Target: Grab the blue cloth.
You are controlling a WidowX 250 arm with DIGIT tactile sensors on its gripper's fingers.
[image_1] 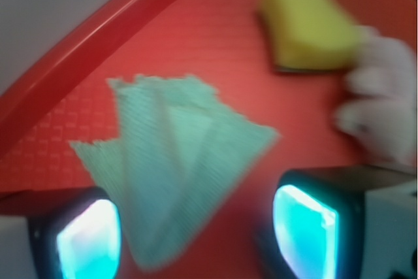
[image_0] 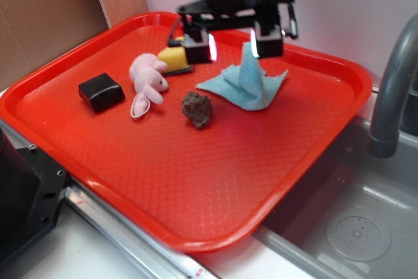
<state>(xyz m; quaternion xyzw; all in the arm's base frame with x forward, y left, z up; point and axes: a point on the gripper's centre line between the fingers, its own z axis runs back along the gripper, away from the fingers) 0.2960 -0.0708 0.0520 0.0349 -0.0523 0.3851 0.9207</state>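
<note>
While the gripper hangs above the far part of the red tray, exterior view, its jaws stand spread wide apart and hold nothing. The blue cloth lies just below and in front of the jaws, its peaked fold rising beside one finger. The yellow sponge sits just outside the other finger, with the pink plush bunny and a black block beyond it; a brown lump lies well in front of the jaws. Wrist view, blurred: the blue cloth lies on the tray between the two glowing fingertips, reaching ahead of them. The sponge and bunny lie ahead, towards one side.
</note>
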